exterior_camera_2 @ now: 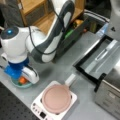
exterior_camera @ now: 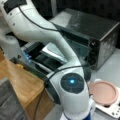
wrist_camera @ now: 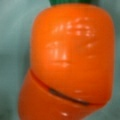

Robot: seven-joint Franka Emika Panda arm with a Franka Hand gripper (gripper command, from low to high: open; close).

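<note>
An orange toy carrot with a green top fills the wrist view, lying on a pale teal surface. No fingers show in that view. In a front view the carrot lies on a small teal plate at the bottom left, and my gripper is down right over it, beneath the blue and white wrist. In a front view the arm's wrist reaches off the bottom edge and the gripper is out of sight there.
A pink pan with a white handle sits on a white cooker to the right of the plate. A toaster oven stands further right, its door folded open. Behind are a dark bin and wooden shelving.
</note>
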